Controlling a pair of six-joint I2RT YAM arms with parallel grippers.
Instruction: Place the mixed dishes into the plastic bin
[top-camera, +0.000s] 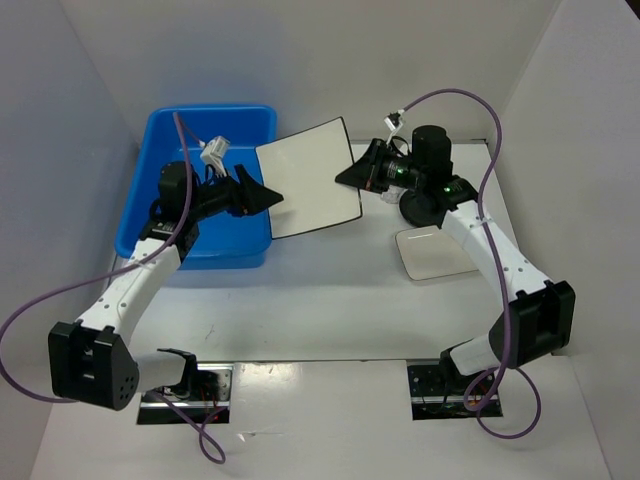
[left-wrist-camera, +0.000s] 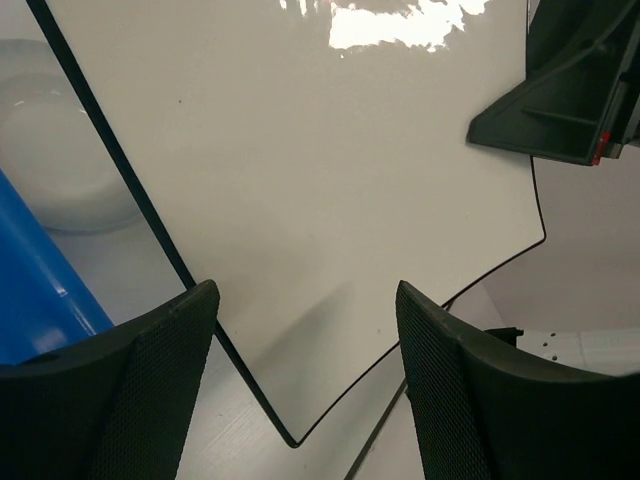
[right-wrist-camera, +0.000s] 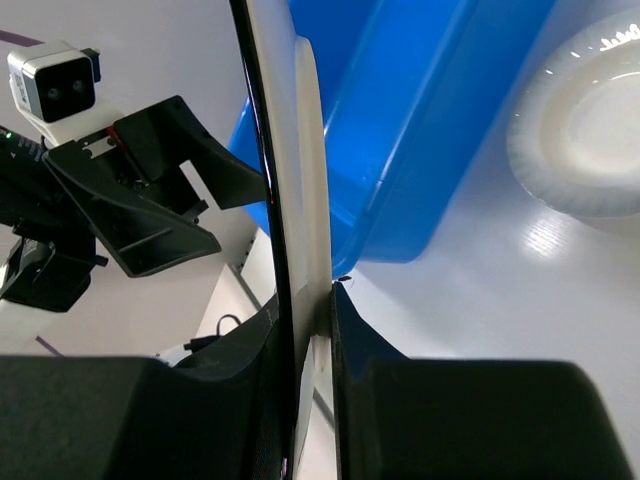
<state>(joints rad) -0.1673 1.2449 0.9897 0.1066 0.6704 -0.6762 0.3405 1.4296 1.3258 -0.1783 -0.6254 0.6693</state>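
White walls enclose a white tabletop (top-camera: 330, 320). From above, the blue plastic bin (top-camera: 240, 125) sits at the far left. The large white plate (top-camera: 310, 180) hangs across the bin's right rim, between the two arms, and a smaller white tray (top-camera: 435, 255) lies on the right. The right fingers (top-camera: 352, 172) pinch the plate's right edge, while the left fingers (top-camera: 262, 192) meet its left edge.

In the left wrist view those fingers stand wide apart astride a plate corner, gripping nothing. A round white dish (left-wrist-camera: 50, 150) lies below, beside the bin wall.

The right wrist view shows the plate edge-on, clamped tight. It looks stiff, glossy, slippery and breakable, and probably heavy for a one-edge pinch. A second hold on the opposite edge should steady it.
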